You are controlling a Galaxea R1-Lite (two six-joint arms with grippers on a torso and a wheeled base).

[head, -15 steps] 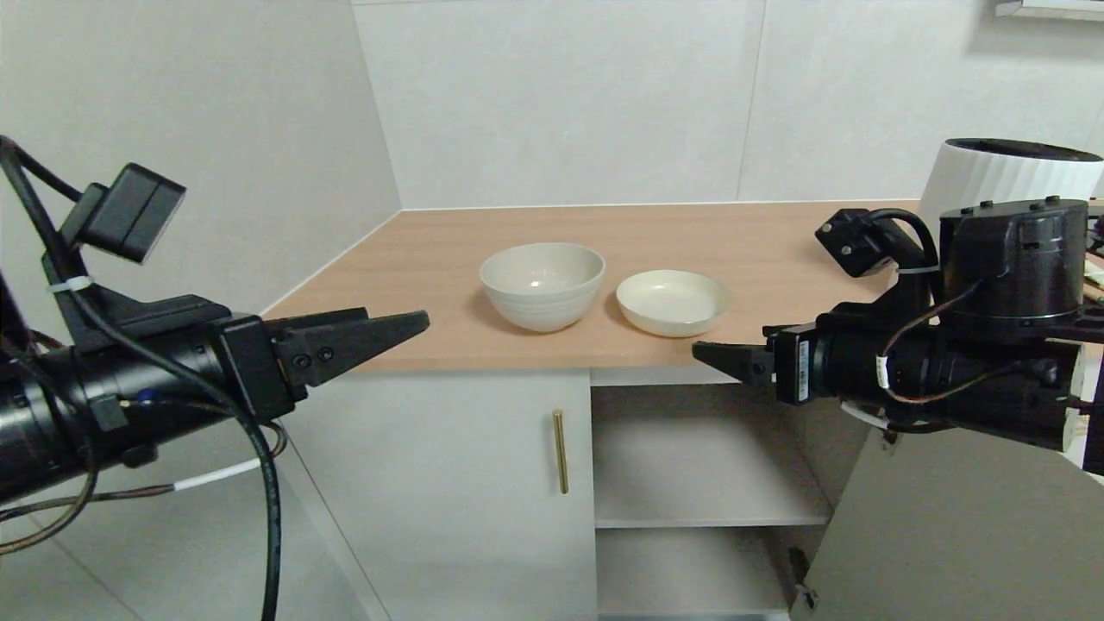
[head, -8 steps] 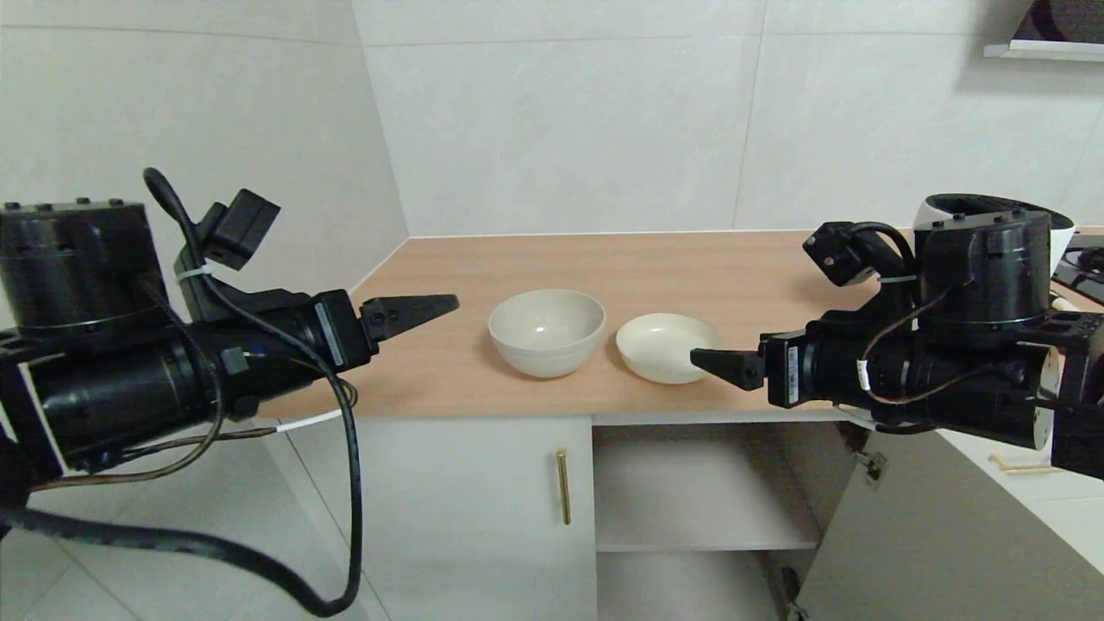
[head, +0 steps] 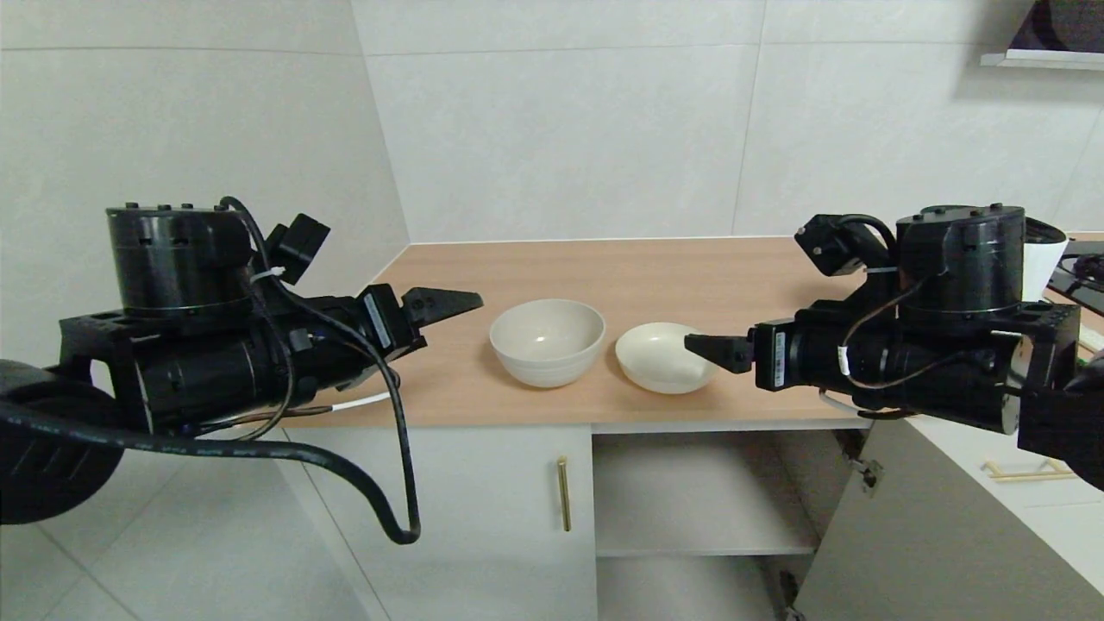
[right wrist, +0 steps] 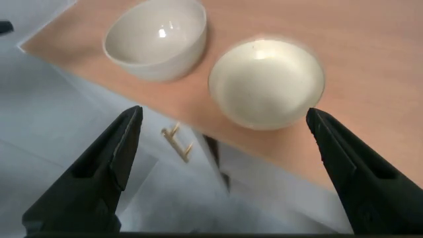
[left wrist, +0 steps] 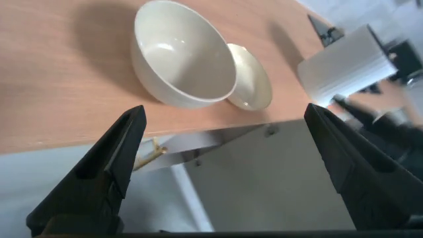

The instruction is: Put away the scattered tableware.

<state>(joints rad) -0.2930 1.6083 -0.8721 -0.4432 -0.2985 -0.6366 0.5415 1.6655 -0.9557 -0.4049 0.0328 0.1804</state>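
Two pieces of tableware stand near the front edge of the wooden counter (head: 673,272): a deep cream bowl (head: 546,341) and, to its right, a shallow cream bowl (head: 655,358). My left gripper (head: 448,304) hovers just left of the deep bowl at rim height. In the left wrist view the left gripper (left wrist: 225,112) is open, with the deep bowl (left wrist: 185,63) and shallow bowl (left wrist: 254,82) ahead of it. My right gripper (head: 703,349) is at the shallow bowl's right side. In the right wrist view the right gripper (right wrist: 225,114) is open, holding nothing, facing the shallow bowl (right wrist: 268,82) and deep bowl (right wrist: 155,36).
Below the counter the right cabinet door (head: 871,535) hangs open, showing a bare shelf (head: 699,526). The left door has a gold handle (head: 562,493). A white ribbed canister (head: 1045,246) stands on the counter behind my right arm. Tiled walls close off the back and left.
The head view has shifted. Against the counter, the right gripper has stayed about level, and the left one has come down a little and closer to the deep bowl.
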